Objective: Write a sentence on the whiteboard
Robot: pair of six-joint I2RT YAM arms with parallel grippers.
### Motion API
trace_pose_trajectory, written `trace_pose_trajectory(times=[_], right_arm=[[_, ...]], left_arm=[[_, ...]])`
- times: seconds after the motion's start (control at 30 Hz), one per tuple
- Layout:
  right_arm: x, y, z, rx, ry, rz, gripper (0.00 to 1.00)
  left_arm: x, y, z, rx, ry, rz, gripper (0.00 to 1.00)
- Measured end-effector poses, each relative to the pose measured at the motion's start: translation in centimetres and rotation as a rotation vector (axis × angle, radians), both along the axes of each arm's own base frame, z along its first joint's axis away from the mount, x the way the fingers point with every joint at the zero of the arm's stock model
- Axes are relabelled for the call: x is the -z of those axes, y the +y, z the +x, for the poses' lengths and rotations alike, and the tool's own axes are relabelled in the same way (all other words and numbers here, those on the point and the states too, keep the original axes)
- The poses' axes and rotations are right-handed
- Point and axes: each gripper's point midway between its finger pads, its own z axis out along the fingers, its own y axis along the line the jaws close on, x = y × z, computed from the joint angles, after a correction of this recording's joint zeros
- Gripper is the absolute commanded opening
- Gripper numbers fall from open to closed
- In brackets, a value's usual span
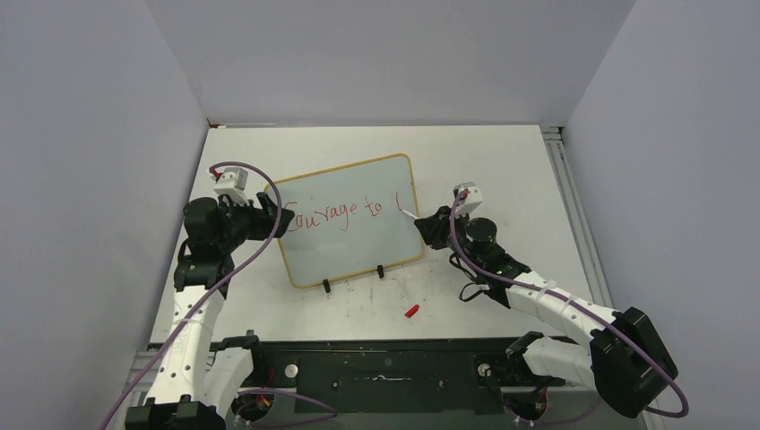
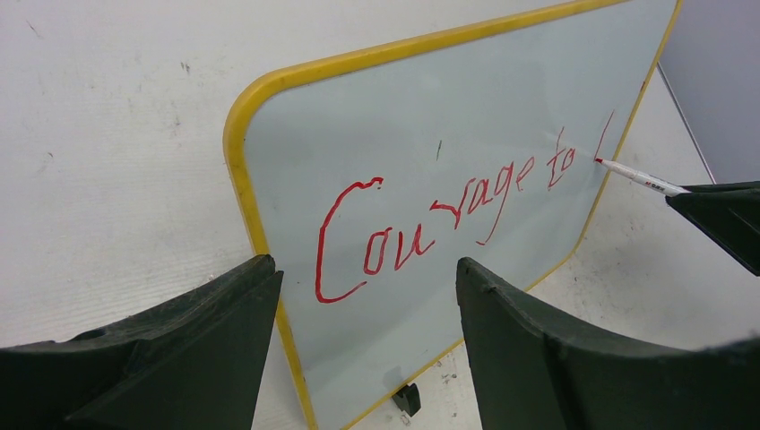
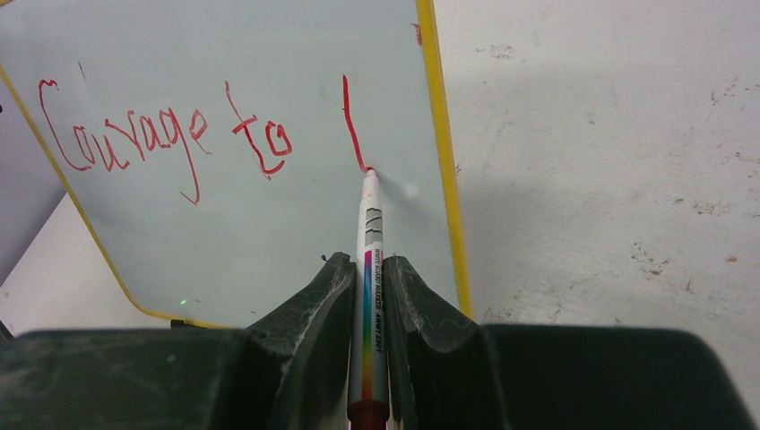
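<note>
The whiteboard [image 1: 358, 246] stands tilted on two black clip feet, with a yellow frame. Red words "Courage to" and one upright stroke [image 1: 336, 215] run across its face; they also show in the left wrist view [image 2: 448, 215] and the right wrist view [image 3: 161, 134]. My right gripper [image 3: 367, 264] is shut on a white marker [image 3: 369, 224] whose red tip touches the bottom of the upright stroke near the board's right edge. My left gripper [image 2: 367, 278] is open, its jaws wide apart on either side of the board's left edge [image 2: 237, 134]. In the top view it [image 1: 273, 219] sits at that edge.
A red marker cap [image 1: 411, 311] lies on the table in front of the board. The clip feet [image 1: 327, 287] stand at the board's lower edge. Grey walls close in the table at the back and both sides. The arm bases stand along the near edge.
</note>
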Motion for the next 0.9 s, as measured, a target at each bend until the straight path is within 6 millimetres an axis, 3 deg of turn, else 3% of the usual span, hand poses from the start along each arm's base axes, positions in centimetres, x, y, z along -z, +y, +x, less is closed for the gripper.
trace_pose_trajectory(times=[0.9], right_arm=[[-1.1, 0.2, 1.3, 0.020, -0.025, -0.016, 0.05]], left_arm=[[0.0, 0.0, 0.0, 0.000, 0.000, 0.000, 0.70]])
